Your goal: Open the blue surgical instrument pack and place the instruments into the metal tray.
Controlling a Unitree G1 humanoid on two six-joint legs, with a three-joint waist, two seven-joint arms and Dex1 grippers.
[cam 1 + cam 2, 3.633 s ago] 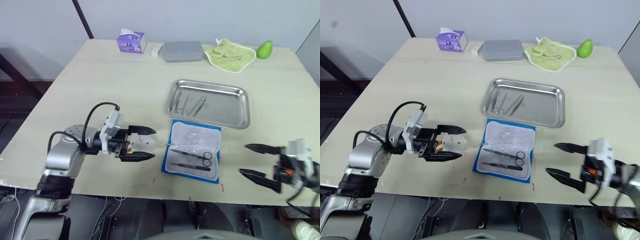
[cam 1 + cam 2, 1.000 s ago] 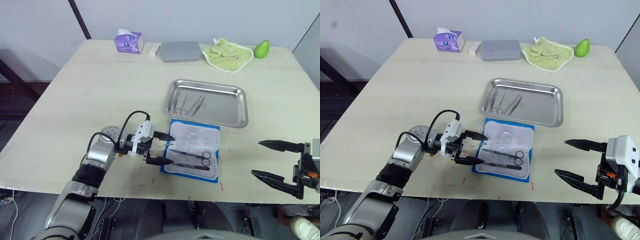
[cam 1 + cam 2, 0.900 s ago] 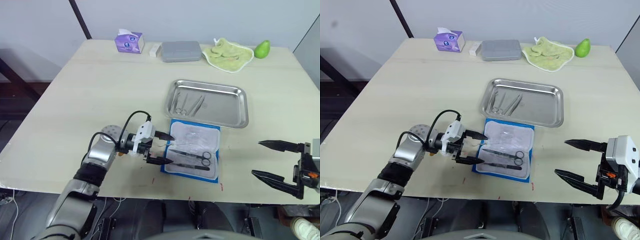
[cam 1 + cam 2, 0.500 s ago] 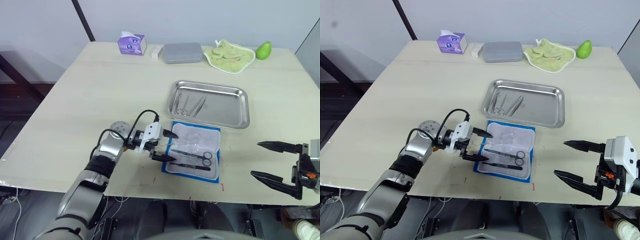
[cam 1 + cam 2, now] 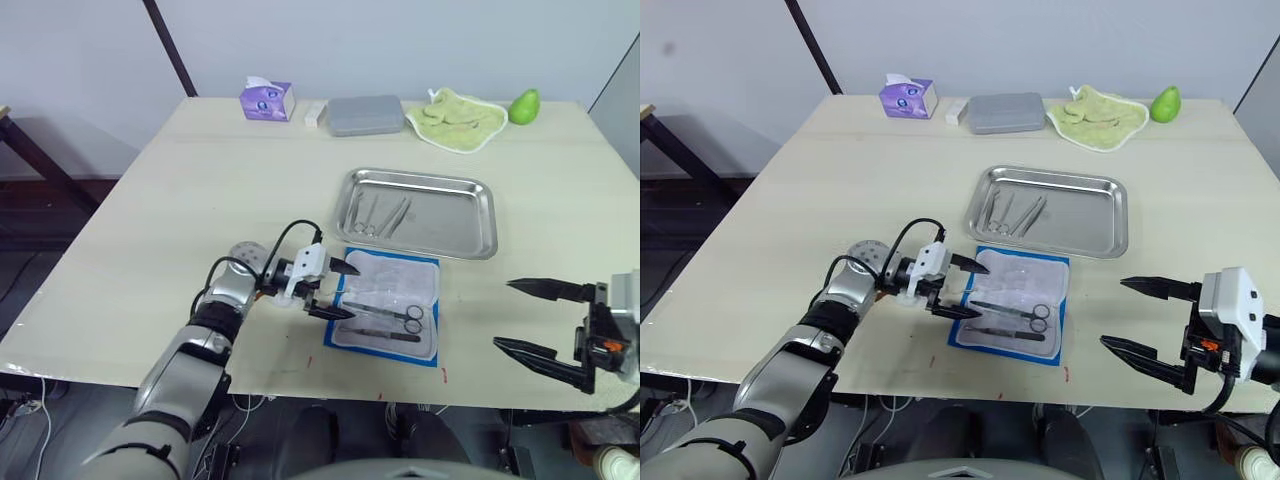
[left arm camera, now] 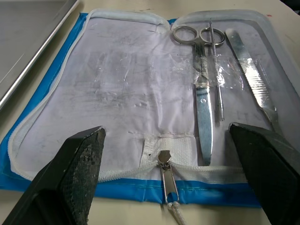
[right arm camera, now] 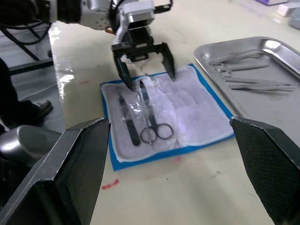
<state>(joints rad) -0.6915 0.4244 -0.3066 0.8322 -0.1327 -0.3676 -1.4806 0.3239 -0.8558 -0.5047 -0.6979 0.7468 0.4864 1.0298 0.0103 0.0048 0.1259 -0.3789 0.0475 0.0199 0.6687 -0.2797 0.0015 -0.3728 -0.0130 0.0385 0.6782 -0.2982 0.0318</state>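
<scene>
The blue surgical instrument pack [image 5: 386,310] lies open near the table's front edge, white lining up. In its near half lie instruments: scissors [image 6: 202,89] with ring handles, a thin probe, and forceps [image 6: 251,75]. My left gripper [image 5: 352,293] is open, its fingers straddling the pack's left edge by the zipper pull [image 6: 167,173]. The metal tray [image 5: 470,222] sits just behind the pack and holds several instruments [image 5: 378,213] at its left end. My right gripper [image 5: 503,314] hangs open and empty to the right of the pack.
Along the table's far edge stand a purple tissue box [image 5: 267,100], a small white item [image 5: 315,112], a grey flat box [image 5: 365,114], a green cloth [image 5: 455,108] and a green fruit [image 5: 524,104]. Small red marks dot the front edge.
My left gripper has moved right from the bare table to the pack's left edge, still open. The right gripper has risen a little. The camera has shifted a little.
</scene>
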